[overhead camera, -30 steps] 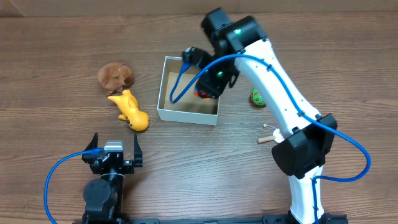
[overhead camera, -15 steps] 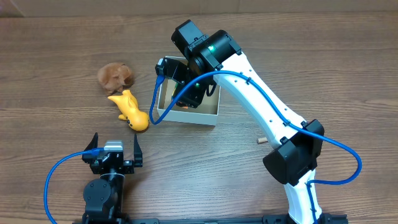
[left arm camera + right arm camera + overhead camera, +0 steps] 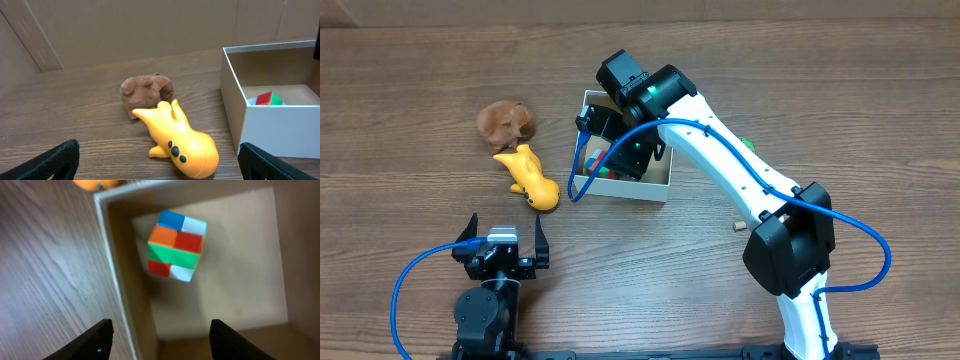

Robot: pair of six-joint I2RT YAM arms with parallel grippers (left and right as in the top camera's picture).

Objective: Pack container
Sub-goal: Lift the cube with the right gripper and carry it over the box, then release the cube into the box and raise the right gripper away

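The white-walled box [image 3: 620, 187] sits in the middle of the worktop [image 3: 410, 60], and the right arm reaches over it with the right gripper [image 3: 161, 331] hanging well above the box's brown floor, its jaws partly open and holding nothing. Inside the box, near its left wall, is a colourful puzzle cube [image 3: 176, 245]; the picture is a little blurred, so I cannot tell whether it has settled flat. So one item looks packed, and the job seems only partly done. Two toys lie outside, left of the box: a yellow fish-like toy [image 3: 528, 178] just beside its left wall, and a brown lump of a toy [image 3: 505, 122] touching the yellow one on the side away from the box. The left gripper [image 3: 160, 165] waits well in front of the box, released and empty. The next move probably calls for lifting clear of the box walls and reaching for the yellow toy, whose rounded, smooth body may slip unless gripped across the middle.
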